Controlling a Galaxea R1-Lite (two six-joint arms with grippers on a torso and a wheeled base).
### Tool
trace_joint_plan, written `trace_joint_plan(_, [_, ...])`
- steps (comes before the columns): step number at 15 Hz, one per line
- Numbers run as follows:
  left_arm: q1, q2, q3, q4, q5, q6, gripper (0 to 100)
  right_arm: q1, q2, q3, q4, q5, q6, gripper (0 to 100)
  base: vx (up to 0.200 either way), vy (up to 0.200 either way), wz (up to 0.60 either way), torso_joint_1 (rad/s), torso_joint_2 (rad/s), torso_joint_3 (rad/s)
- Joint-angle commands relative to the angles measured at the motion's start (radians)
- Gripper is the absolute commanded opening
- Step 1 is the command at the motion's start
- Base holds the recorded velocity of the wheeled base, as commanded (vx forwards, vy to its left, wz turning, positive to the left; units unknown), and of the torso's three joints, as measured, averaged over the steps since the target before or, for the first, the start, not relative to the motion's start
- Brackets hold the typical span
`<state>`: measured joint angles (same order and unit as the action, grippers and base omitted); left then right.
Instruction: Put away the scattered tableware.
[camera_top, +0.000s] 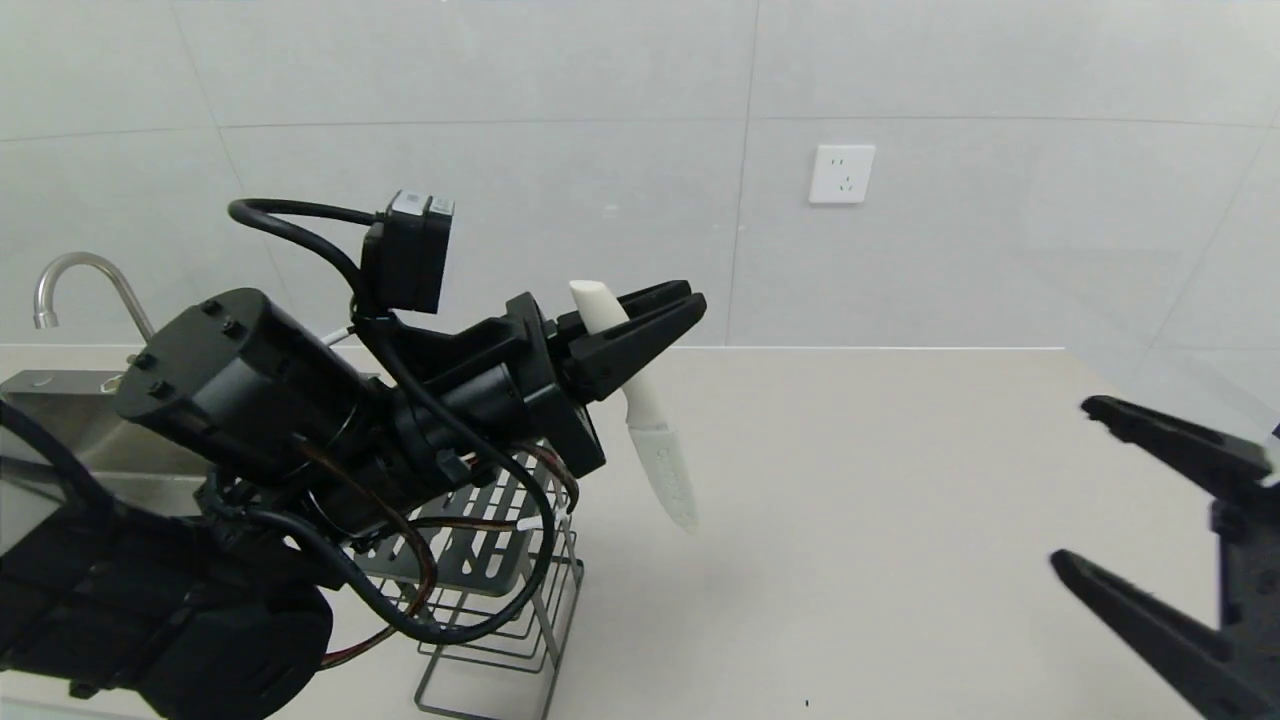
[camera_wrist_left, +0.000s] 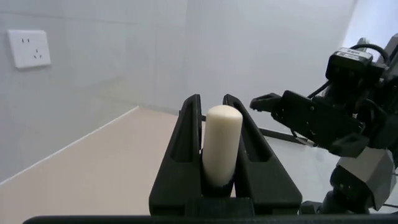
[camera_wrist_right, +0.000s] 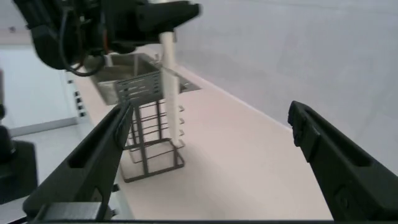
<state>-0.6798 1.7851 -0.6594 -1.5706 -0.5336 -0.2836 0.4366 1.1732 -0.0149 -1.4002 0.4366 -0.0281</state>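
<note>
Faucet (camera_top: 75, 280) and sink (camera_top: 60, 400) are seen far left. Wire rack (camera_top: 490, 600) is placed below the left gripper (camera_top: 690, 305), clamped on a white knife (camera_top: 660, 460), blade hung over the counter (camera_top: 880, 480). Right gripper (camera_top: 1075, 483) is spread wide, far right.

Our left gripper (camera_top: 690, 305) clamped on the handle of a white ceramic knife (camera_top: 665, 465), blade hanging down above the beige worktop (camera_top: 900, 500), beside a grey wire metal rack (camera_top: 500, 560) at its front left, our right gripper (camera_top: 1075, 485) spread wide over its right edge
</note>
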Motion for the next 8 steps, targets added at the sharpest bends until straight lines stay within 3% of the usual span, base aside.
trace_joint_plan(1, [0.017, -0.033, 0.003, 0.0, 0.001, 0.0, 0, -0.254, -0.567, 0.009, 0.334, -0.004, -0.006, 100, 0.0, 0.0, 0.0, 0.0, 0.0, 0.0])
trace_joint_plan(2, [0.02, -0.033, 0.001, 0.0, 0.021, 0.0, 0, -0.3, -0.731, -0.013, 0.454, -0.004, -0.006, 100, 0.0, 0.0, 0.0, 0.0, 0.0, 0.0])
trace_joint_plan(6, [0.02, -0.035, 0.001, 0.0, 0.03, 0.0, 0, -0.411, -1.004, -0.053, 0.619, -0.001, -0.007, 100, 0.0, 0.0, 0.0, 0.0, 0.0, 0.0])
trace_joint_plan(8, [0.026, -0.038, 0.015, 0.0, 0.035, 0.001, 0, -0.388, -1.098, 0.015, 0.692, 0.011, -0.039, 100, 0.0, 0.0, 0.0, 0.0, 0.0, 0.0])
